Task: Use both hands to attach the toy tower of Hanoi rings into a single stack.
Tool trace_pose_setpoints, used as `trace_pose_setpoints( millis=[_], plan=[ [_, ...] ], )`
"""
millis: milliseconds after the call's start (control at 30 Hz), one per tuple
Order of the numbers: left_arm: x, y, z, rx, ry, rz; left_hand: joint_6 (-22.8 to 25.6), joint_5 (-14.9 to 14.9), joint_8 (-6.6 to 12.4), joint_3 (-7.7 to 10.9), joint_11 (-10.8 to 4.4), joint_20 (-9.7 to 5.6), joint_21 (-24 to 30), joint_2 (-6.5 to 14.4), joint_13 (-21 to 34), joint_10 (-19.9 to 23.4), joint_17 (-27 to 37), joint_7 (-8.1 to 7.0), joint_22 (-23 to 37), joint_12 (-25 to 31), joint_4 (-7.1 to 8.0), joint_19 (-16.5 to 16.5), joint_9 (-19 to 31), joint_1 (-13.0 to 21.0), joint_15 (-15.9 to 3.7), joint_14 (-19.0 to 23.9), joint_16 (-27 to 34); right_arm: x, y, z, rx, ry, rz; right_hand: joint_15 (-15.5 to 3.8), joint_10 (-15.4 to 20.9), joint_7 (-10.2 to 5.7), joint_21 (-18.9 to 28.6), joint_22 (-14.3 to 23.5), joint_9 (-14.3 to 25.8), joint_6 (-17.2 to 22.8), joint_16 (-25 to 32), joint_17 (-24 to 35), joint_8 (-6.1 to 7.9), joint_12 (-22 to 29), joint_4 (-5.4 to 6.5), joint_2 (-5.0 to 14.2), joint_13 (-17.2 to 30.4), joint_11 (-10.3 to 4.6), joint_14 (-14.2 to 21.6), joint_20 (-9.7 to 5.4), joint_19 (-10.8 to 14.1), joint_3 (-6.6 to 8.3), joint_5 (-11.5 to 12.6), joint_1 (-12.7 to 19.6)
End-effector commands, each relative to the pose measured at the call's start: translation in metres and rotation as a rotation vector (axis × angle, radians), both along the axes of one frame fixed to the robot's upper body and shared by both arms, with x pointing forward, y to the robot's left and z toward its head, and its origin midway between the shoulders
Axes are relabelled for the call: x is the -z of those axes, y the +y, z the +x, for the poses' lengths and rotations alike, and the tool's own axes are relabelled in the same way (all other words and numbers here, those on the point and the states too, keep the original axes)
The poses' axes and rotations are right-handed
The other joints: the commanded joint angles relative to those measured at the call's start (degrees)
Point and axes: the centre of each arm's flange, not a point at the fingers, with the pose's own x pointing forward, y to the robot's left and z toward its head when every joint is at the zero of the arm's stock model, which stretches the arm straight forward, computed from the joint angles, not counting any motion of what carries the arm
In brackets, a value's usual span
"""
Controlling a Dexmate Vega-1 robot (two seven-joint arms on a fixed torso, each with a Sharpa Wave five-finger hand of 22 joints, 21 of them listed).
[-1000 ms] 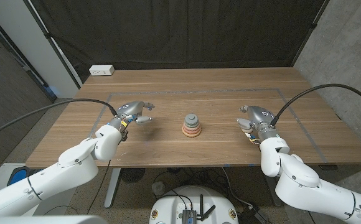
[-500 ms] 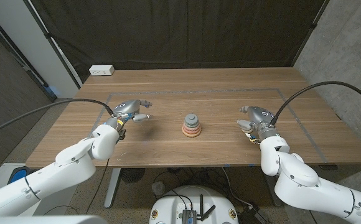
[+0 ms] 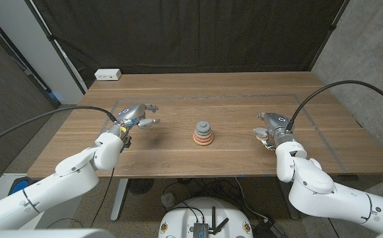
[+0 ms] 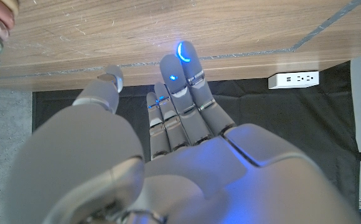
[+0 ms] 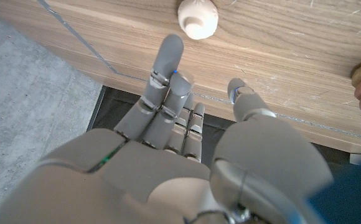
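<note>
The small stack of pastel toy rings [image 3: 203,133], peach and pink at the base with green and grey-blue above and a grey cap on top, stands at the middle of the wooden desk [image 3: 231,106], well apart from both hands. In the right wrist view a small cream round knob piece [image 5: 197,18] lies on the desk just beyond the right hand's fingers [image 5: 165,62]; I cannot tell whether it belongs to the toy.

The left hand [image 3: 139,118] hovers to the left of the stack, fingers spread and holding nothing. The right hand [image 3: 269,127] sits to the right of it, fingers extended and loosely apart, also empty.

The rings look like small, rigid pieces, probably wood or silicone, light enough that a careless nudge could slide or topple the whole pile. Their smooth rounded rims may be slippery, so a pinch across a ring's outer edge from opposite sides seems safest. One hand steadying the wide peach base while the other presses down from the top would likely keep the stack from skating across the desk.
</note>
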Motion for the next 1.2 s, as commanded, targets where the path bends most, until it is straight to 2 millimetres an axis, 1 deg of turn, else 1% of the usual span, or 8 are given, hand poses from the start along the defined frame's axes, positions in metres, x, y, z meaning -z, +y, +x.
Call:
trace_pose_setpoints(
  millis=[33,233,333,533,600,800,1033,1200],
  plan=[
    [-0.001,0.003,0.001,-0.005,0.004,-0.020,0.17,0.23,0.05,0.59,0.02,-4.96,-0.13,0.84,0.27,0.11,0.27,0.17,0.07,-0.08,0.12,0.52,0.23,-0.06,-5.14,0.13,-0.14,0.004,-0.008,0.006,0.054,0.076,-0.005,-2.56,0.19,1.21,0.12,0.18,-0.08,-0.06,-0.16,-0.06,0.33,0.42,0.10,-0.18,-0.20,0.41,-0.10,-3.17,-0.57,-0.69,-0.23,0.55],
    [0.001,0.004,0.001,-0.005,0.019,-0.021,0.11,0.23,-0.04,0.71,-0.08,-5.07,-0.18,1.02,0.33,0.09,0.48,0.13,0.07,-0.12,0.13,0.55,0.25,-0.34,-5.14,0.17,-0.09,0.005,-0.009,0.012,0.058,0.113,-0.011,-2.56,-0.27,1.08,0.21,0.16,-0.16,-0.11,-0.73,-0.53,0.48,0.38,0.31,-0.27,-0.26,0.50,-0.45,-3.13,-0.76,-1.13,-0.38,0.27],
    [0.002,0.004,0.000,-0.005,0.024,-0.023,0.05,0.23,-0.10,0.82,0.20,-5.09,-0.21,1.13,0.35,0.15,0.52,0.22,0.08,-0.13,0.09,0.57,0.27,-0.47,-5.15,0.16,-0.14,0.005,-0.009,0.013,0.059,0.122,-0.012,-2.56,-0.54,0.91,0.24,0.15,-0.19,-0.23,-0.63,-0.35,0.50,0.34,0.31,-0.29,-0.29,0.50,-0.29,-3.14,-0.83,-1.26,-0.41,0.26],
    [0.003,0.001,0.000,-0.001,0.037,-0.019,0.11,0.23,-0.12,1.01,0.24,-5.08,-0.20,1.32,0.43,0.28,0.68,0.28,0.09,-0.11,0.04,0.71,0.30,-0.73,-5.15,0.05,-0.21,0.005,-0.011,0.016,0.068,0.146,-0.017,-2.56,-0.68,1.06,0.24,0.12,-0.23,-0.66,-0.95,-0.57,0.41,0.36,0.32,-0.37,-0.37,0.68,-0.51,-3.14,-1.01,-1.46,-0.47,0.22],
    [0.004,-0.001,0.001,0.002,0.039,-0.019,0.07,0.22,-0.15,1.05,0.13,-5.11,-0.22,1.35,0.41,0.21,0.66,0.30,0.09,-0.17,0.03,0.68,0.31,-0.80,-5.15,0.01,-0.26,0.005,-0.012,0.017,0.073,0.153,-0.017,-2.57,-0.92,1.03,0.26,0.11,-0.29,-0.76,-1.12,-0.72,0.50,0.38,0.28,-0.51,-0.44,0.66,-0.50,-3.16,-1.18,-1.77,-0.56,0.25],
    [0.006,-0.003,0.001,0.017,0.038,-0.022,0.28,0.22,-0.10,1.16,0.16,-5.07,-0.27,1.47,0.45,0.40,0.66,0.24,0.10,-0.12,0.01,0.62,0.32,-1.01,-5.16,0.04,-0.32,0.007,-0.013,0.020,0.089,0.176,-0.017,-2.57,-2.14,1.39,0.25,0.09,-0.37,-1.12,-1.51,-0.90,0.53,0.14,0.30,-0.59,-0.60,1.39,-0.69,-3.14,-1.57,-2.12,-0.67,0.28],
    [0.007,-0.006,0.001,0.027,0.041,-0.015,0.63,0.22,-0.04,1.36,0.10,-5.02,-0.27,1.62,0.45,0.85,0.78,0.12,0.10,-0.04,-0.06,0.79,0.34,-1.29,-5.16,0.21,-0.31,0.009,-0.014,0.023,0.107,0.200,-0.021,-2.58,-2.97,1.82,0.32,0.09,-0.49,-2.59,-1.98,-1.06,0.21,0.19,0.28,-0.67,-0.82,1.56,-0.94,-3.12,-1.89,-2.53,-0.76,0.42],
    [0.006,-0.006,0.000,0.026,0.040,-0.016,0.80,0.21,-0.03,1.52,0.12,-5.09,-0.30,1.77,0.57,0.83,0.64,0.19,0.10,-0.05,-0.09,0.80,0.35,-1.44,-5.16,0.06,-0.54,0.009,-0.015,0.025,0.125,0.216,-0.021,-2.57,-3.43,1.78,0.34,0.06,-0.64,-3.66,-2.50,-1.50,0.10,0.26,0.27,-1.20,-1.00,1.67,-1.29,-3.09,-2.16,-3.19,-0.98,0.32]
  ],
)
